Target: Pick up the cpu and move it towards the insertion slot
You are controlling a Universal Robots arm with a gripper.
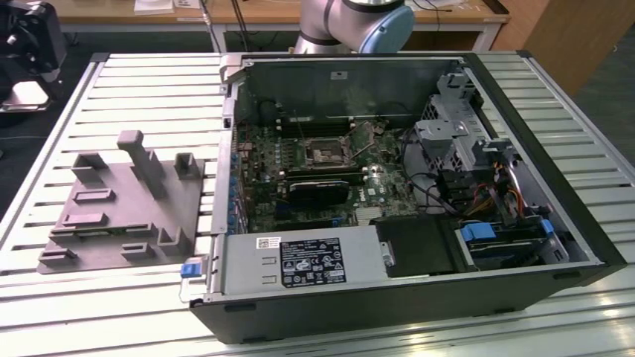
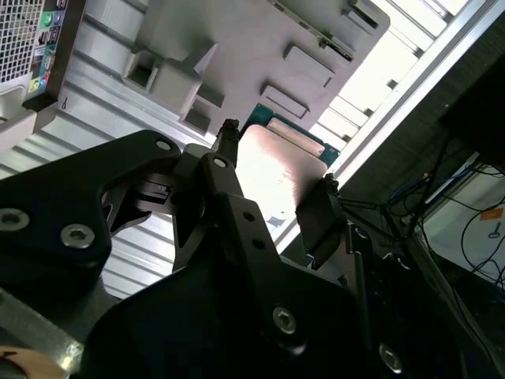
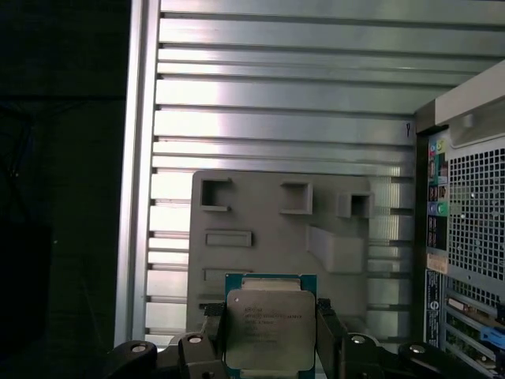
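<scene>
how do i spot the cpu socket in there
Look inside the open black computer case, at its green circuit board. The insertion slot is the small dark square socket with a silver metal frame, unlike the long black rectangular card beside it.

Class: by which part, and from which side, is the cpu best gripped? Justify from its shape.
By two opposite thin edges, approached square to its flat top: the cpu is a thin flat square, so only its edges give parallel faces. The tool holds it this way.
</scene>
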